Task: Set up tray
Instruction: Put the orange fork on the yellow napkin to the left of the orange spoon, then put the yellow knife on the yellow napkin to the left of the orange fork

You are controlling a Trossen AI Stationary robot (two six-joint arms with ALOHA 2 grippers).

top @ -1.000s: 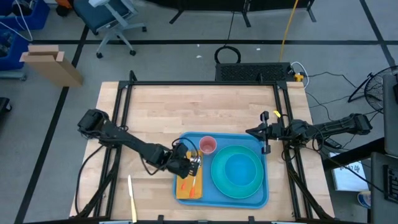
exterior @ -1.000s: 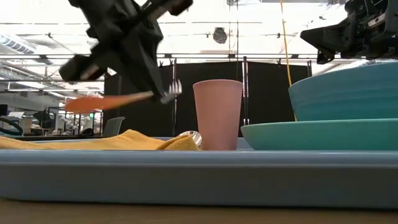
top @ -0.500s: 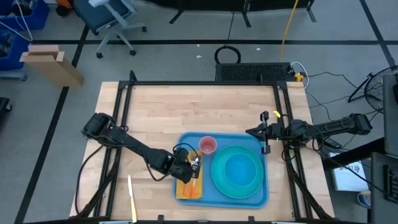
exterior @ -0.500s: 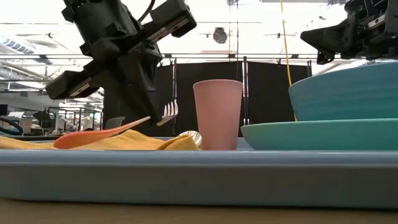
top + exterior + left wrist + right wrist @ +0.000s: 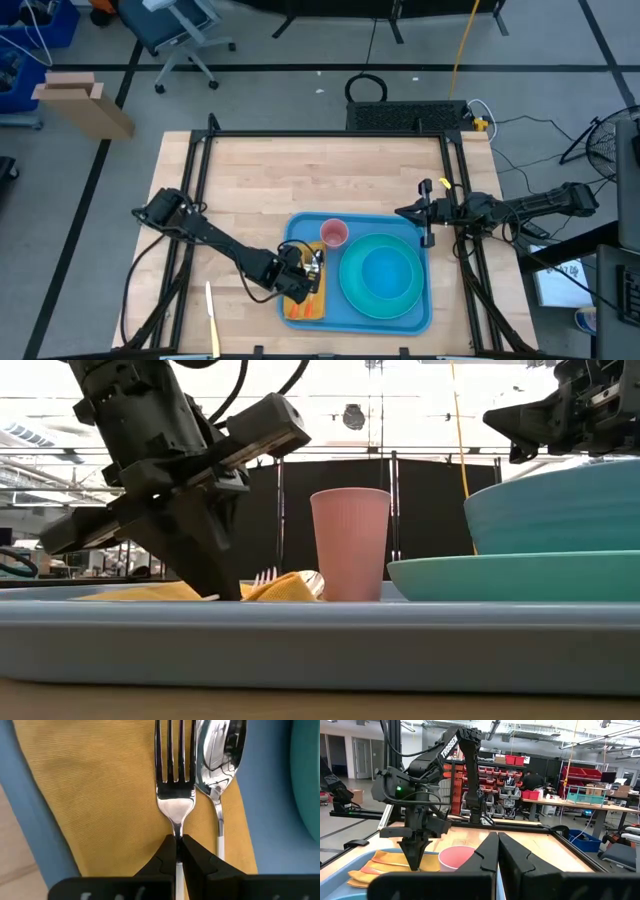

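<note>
The light-blue tray lies on the wooden table, toward its near edge. On the tray sit a yellow napkin, a turquoise plate carrying a bowl, and an upright pink cup. A spoon lies on the napkin. My left gripper is down over the napkin, shut on a fork that runs alongside the spoon. My right gripper hangs shut and still above the tray's far right corner. My left gripper pinches the fork between its two fingers at the neck, just behind the base of the tines. The fingers come from above, pointing down, across the fork. The fork lies level along the napkin, tines toward the far edge.
A light-handled knife lies on the bare wood left of the tray, near the table's near edge. A black metal frame runs along the table's sides. The far half of the table is bare wood.
My left gripper has come down onto the napkin and shifted a little toward the near edge, staying shut on the fork. The fork, held up with its handle sticking out sideways a second ago, tipped handle-end down and now lies level on the napkin beside the spoon.
</note>
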